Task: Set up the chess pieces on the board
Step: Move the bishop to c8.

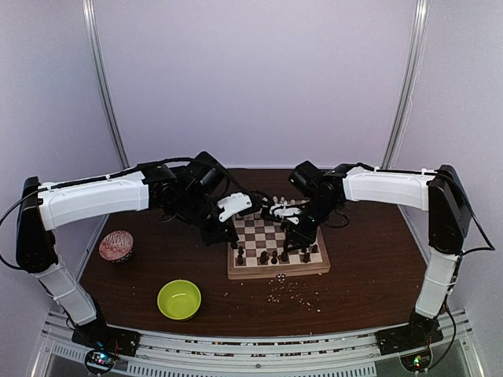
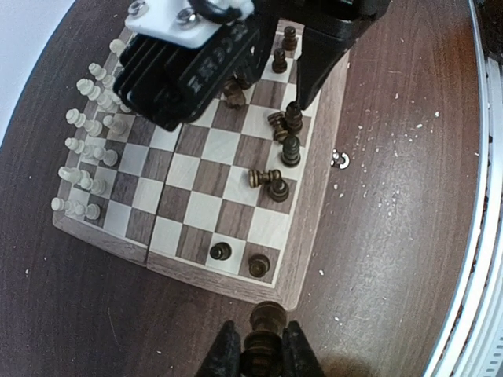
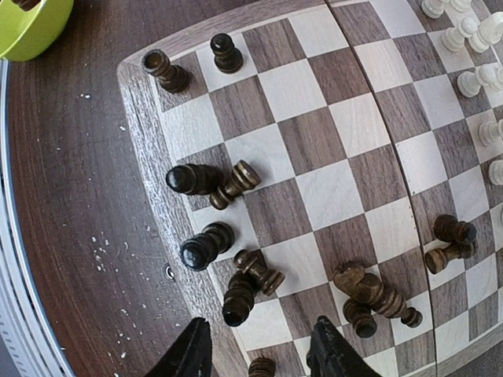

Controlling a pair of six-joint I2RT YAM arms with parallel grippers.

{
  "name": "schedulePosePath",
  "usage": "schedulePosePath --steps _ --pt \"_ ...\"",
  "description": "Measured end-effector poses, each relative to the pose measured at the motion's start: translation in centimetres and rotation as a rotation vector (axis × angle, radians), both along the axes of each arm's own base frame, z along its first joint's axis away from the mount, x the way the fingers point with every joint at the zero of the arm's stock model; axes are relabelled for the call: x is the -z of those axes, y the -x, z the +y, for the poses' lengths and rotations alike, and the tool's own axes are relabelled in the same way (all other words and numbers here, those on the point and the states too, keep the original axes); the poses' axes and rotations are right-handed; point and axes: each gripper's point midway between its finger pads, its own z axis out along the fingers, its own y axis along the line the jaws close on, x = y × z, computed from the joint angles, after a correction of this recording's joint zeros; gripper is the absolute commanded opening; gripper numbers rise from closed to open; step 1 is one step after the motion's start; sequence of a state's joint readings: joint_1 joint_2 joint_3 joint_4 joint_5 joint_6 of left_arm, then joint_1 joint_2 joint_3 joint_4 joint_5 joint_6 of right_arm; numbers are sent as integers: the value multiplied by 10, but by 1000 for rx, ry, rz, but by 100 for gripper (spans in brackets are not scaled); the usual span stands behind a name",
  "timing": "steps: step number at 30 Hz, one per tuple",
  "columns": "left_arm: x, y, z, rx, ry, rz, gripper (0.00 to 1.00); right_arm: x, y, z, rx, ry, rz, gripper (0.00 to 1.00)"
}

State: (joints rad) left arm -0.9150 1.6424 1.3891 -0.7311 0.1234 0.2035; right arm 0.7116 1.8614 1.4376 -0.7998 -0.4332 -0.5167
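Pinching dark piece [image 2: 267, 318] in left gripper [image 2: 263, 345], head toward the board [image 2: 313, 200]; hovering right gripper [image 3: 259, 357] wide open over toppled pieces [image 3: 195, 179].

A brown-and-cream checked wooden board [image 2: 206, 210] fills centre frame, with pale pieces [image 2: 78, 177] upright in rows along its left edge, dark pieces [image 2: 281, 149] scattered along its right, several toppled, and another dark piece [image 2: 267, 326] off-board at bottom centre.
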Motion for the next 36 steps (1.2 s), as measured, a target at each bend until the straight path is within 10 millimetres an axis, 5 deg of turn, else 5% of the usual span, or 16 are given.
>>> schedulePosePath --steps 7,18,36 --pt "1 0 0 -3 -1 4 15 14 6 5 -19 37 27 41" --pt "1 1 -4 8 9 16 15 20 8 4 -14 66 42 10" --pt "-2 -10 -52 72 68 34 15 18 13 -28 34 100 21 9"
